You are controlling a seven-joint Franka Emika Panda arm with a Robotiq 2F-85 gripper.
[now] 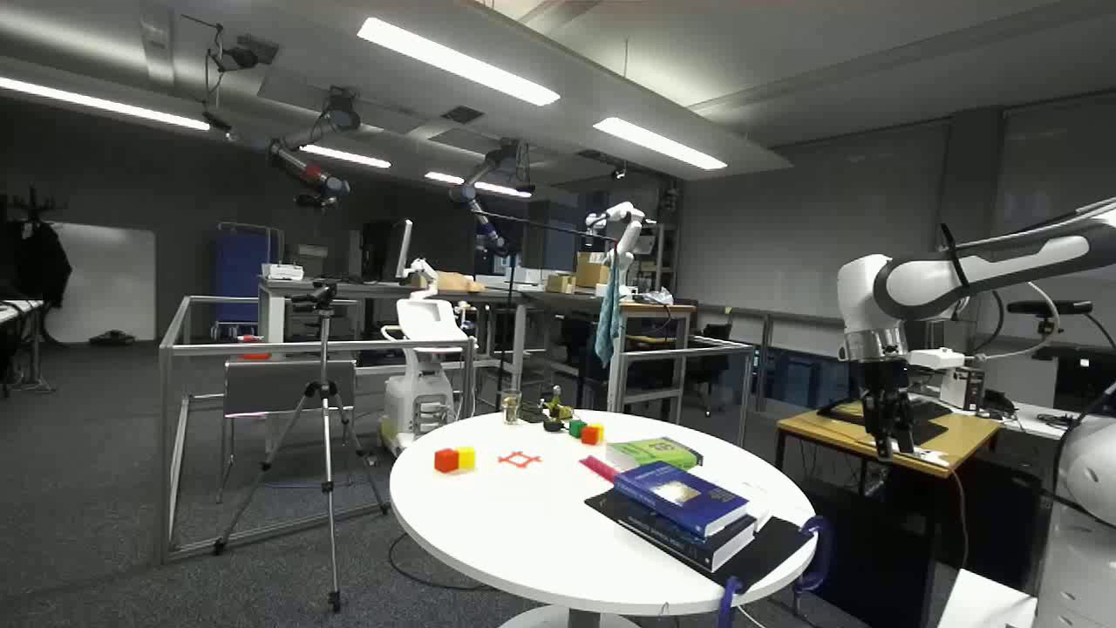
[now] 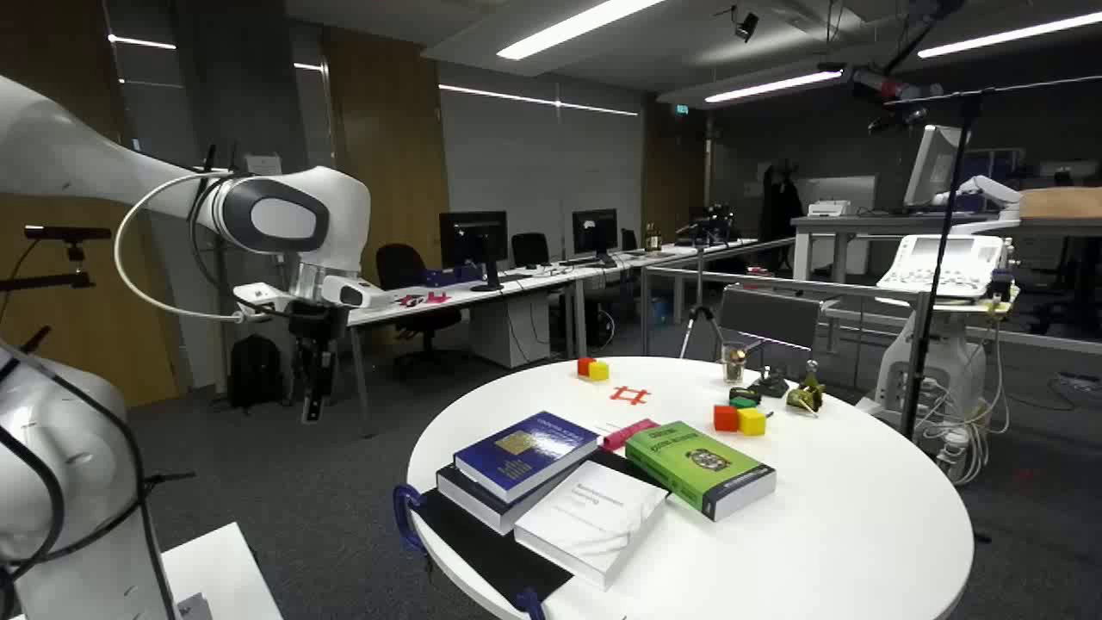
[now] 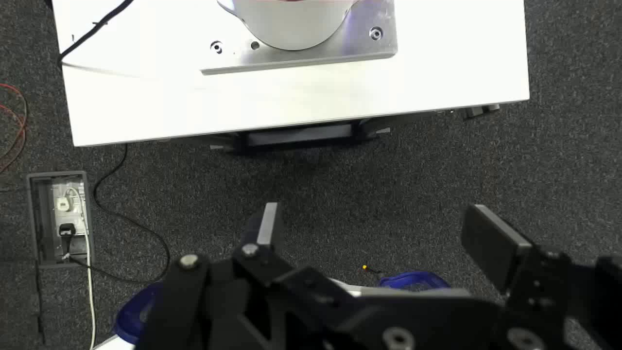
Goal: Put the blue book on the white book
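The blue book (image 1: 641, 485) lies flat on top of a dark book (image 1: 671, 534); the blue book also shows in an exterior view (image 2: 525, 451). The white book (image 2: 594, 518) lies flat right beside that stack, partly on a black mat; where the stack is in front of it, it is mostly hidden. My gripper (image 1: 896, 443) hangs fingers-down beside the table's edge, apart from the books, as in an exterior view (image 2: 313, 412). In the wrist view the gripper (image 3: 383, 227) is open with only floor between its fingers; no book shows there.
A green book (image 2: 702, 465) lies beside the white book, with a pink object (image 2: 628, 433) near it. Blue clamps (image 2: 406, 517) stick out at the edge of the round white table (image 2: 826, 534). Small red and yellow cubes (image 2: 739, 420) and a glass (image 2: 733, 365) stand farther off.
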